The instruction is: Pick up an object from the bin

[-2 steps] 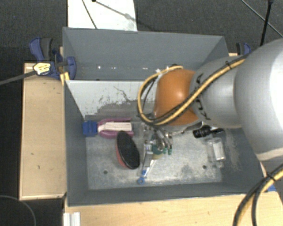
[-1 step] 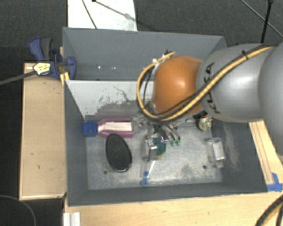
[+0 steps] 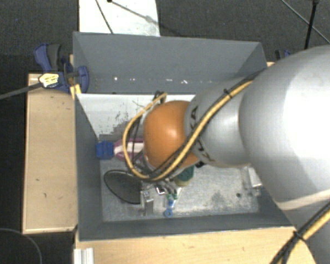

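My gripper (image 3: 153, 196) is low in the bin's front middle, mostly hidden under the arm's orange dome. A black oval, flat thing (image 3: 120, 185) lies just to its left, touching or nearly touching it. A small blue piece (image 3: 169, 208) lies on the floor right below the gripper's tip. A teal thing (image 3: 185, 174) peeks out from under the dome at its right. Whether anything sits between the jaws cannot be made out.
A blue block (image 3: 104, 149) and a pink-and-white thing (image 3: 127, 147) lie by the left wall, behind the gripper. A pale grey piece (image 3: 252, 179) lies at the right, half under the arm. The arm covers the bin's right side.
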Tool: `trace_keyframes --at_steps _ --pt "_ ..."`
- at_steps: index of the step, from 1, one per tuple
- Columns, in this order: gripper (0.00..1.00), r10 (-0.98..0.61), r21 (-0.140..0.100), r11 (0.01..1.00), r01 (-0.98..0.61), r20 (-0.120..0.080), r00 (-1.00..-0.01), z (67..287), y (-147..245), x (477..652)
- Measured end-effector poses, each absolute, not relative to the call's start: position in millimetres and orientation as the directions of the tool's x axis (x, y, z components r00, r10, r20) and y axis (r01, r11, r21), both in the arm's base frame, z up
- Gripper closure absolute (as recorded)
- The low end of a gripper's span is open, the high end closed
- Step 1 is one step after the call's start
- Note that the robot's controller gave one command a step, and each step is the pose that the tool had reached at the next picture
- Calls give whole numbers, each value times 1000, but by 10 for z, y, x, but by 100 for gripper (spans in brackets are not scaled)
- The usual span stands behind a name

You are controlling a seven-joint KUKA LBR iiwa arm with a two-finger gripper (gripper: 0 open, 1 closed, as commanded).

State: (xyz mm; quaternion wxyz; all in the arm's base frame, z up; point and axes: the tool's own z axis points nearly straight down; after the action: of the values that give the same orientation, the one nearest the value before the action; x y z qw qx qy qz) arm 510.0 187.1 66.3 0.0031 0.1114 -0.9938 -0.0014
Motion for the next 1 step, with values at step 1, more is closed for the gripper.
trace_keyframes --at_steps 1 --pt "100 -212 1 977 -212 0 -977 700 1824 5136"
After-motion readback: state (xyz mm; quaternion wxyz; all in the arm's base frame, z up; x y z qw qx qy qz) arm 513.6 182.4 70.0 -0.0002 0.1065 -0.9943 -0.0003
